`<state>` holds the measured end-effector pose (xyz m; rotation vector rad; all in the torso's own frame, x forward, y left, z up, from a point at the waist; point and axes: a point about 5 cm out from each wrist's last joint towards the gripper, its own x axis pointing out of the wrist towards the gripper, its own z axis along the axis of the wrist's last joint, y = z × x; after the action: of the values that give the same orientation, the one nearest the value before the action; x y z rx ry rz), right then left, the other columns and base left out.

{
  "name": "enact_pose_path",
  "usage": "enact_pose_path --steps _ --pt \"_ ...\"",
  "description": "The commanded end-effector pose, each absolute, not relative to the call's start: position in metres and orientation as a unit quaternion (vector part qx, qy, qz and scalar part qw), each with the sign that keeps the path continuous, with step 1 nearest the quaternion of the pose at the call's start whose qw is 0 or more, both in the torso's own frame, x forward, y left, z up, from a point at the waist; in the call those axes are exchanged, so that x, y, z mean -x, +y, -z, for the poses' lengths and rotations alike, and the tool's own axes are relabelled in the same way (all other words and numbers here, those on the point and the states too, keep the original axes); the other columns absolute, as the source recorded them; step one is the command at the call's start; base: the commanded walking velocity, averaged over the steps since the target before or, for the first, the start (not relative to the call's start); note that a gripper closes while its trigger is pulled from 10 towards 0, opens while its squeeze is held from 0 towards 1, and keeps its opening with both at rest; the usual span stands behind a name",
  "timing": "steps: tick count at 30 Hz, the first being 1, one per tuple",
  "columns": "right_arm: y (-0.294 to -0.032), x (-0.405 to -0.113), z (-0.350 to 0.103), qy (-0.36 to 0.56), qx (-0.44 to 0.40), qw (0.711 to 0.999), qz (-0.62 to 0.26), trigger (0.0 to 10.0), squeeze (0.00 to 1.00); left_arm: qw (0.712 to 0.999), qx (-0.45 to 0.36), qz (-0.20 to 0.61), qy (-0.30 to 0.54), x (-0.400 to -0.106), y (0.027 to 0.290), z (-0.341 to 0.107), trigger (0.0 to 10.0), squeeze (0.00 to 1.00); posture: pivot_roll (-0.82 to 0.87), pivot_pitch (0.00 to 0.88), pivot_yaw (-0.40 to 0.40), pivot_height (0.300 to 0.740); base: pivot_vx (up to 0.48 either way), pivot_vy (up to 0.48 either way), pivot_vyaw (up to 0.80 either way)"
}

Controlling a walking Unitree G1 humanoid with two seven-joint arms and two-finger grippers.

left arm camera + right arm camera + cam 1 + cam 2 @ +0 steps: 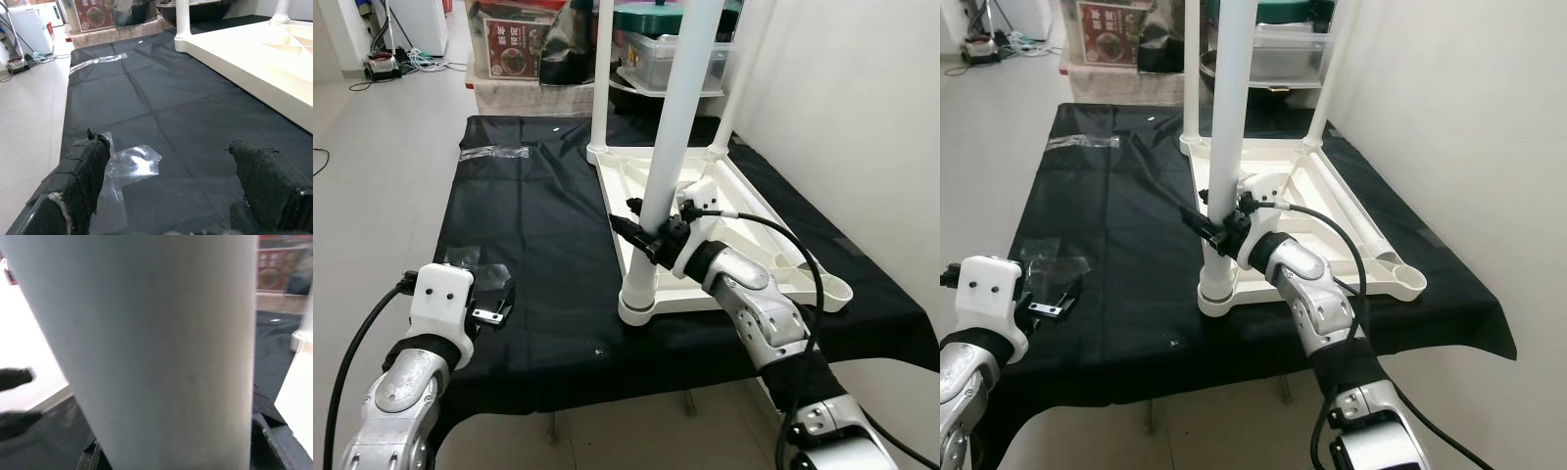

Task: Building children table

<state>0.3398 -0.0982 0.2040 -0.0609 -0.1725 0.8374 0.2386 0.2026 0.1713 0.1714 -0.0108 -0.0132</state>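
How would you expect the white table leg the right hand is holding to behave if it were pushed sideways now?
The white table leg is a tall, smooth tube standing upright in a corner socket of the upturned tabletop, so it would probably lever or tilt rather than bend. Its glossy plastic looks light and rigid, perhaps slippery in the right hand.

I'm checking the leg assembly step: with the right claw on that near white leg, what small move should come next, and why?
Probably press the tall white plastic table leg straight down into its corner socket of the upturned white tabletop. The right claw grips it low, it stands upright in the socket, and the fourth corner is still legless. The left claw rests open on the black cloth.
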Motion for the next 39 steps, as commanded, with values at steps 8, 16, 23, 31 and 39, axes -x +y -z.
enact_pose_path --steps 8,16,23,31,39 --pt "-0.096 -0.332 -0.199 -0.092 0.069 0.896 -0.429 10.0 0.0 0.997 -0.073 0.01 0.0 -0.238 0.199 -0.169 10.0 0.0 0.11 0.0 -0.119 0.74 0.0 0.0 0.0" --pt "-0.095 -0.327 -0.193 -0.09 0.078 0.876 -0.468 10.0 0.0 0.998 -0.065 0.013 0.002 -0.239 0.198 -0.168 10.0 0.0 0.11 0.0 -0.121 0.74 0.0 0.0 0.0" --pt "-0.094 -0.323 -0.186 -0.066 0.042 0.86 -0.505 10.0 0.0 0.999 -0.049 0.008 0.004 -0.237 0.199 -0.166 10.0 0.0 0.13 0.0 -0.131 0.74 0.0 0.0 0.0" --pt "-0.09 -0.32 -0.176 -0.049 0.026 0.842 -0.536 10.0 0.0 0.999 -0.04 -0.003 0.003 -0.234 0.202 -0.167 10.0 0.0 0.15 0.0 -0.143 0.74 0.0 0.0 0.0" --pt "-0.085 -0.319 -0.164 -0.026 -0.01 0.852 -0.523 10.0 0.0 0.999 -0.037 -0.012 0.004 -0.234 0.205 -0.167 10.0 0.0 0.15 0.0 -0.148 0.74 0.0 0.0 0.0"
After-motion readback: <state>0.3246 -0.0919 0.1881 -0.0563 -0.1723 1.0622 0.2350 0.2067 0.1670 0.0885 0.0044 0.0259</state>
